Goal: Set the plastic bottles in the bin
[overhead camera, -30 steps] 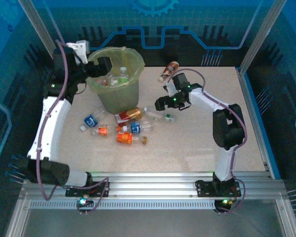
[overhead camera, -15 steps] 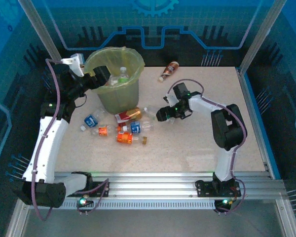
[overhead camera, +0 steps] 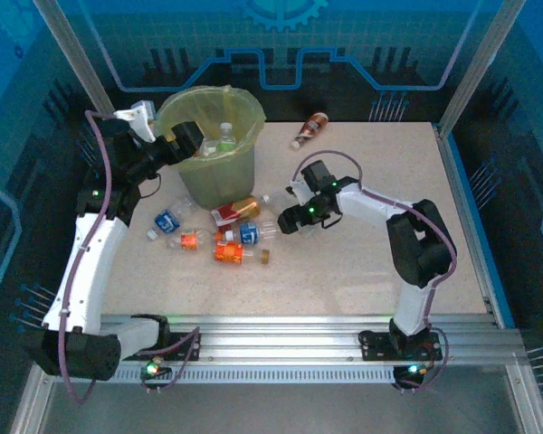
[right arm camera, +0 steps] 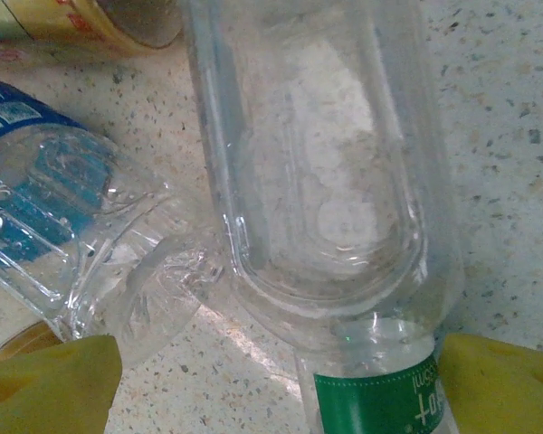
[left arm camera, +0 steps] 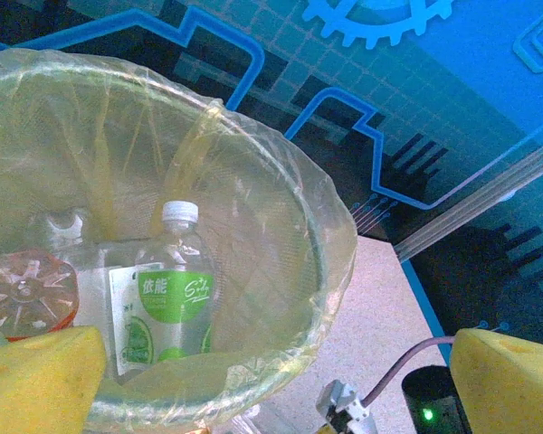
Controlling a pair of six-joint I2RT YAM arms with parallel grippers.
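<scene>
The bin [overhead camera: 210, 154], lined with a yellow-green bag, stands at the back left and holds a green-labelled bottle [left arm camera: 167, 298] and an orange bottle [left arm camera: 23, 294]. My left gripper [overhead camera: 186, 140] hangs open at the bin's left rim [left arm camera: 326, 271] with nothing between its yellow fingers [left arm camera: 36, 380]. Several plastic bottles [overhead camera: 235, 231] lie in front of the bin. My right gripper [overhead camera: 290, 220] is low at the right end of that cluster. It is open and straddles a clear, green-labelled bottle [right arm camera: 344, 226]. A blue-labelled bottle [right arm camera: 63, 217] lies just left of it.
A brown-labelled bottle [overhead camera: 309, 129] lies alone at the back of the table, right of the bin. A red-labelled bottle [overhead camera: 235, 211] rests against the bin's foot. The table's right half [overhead camera: 407, 172] is bare speckled surface.
My right gripper has moved left and down onto the bottle cluster, and its jaws have narrowed slightly. The left gripper moved a little toward the front, staying at the bin's left rim.
</scene>
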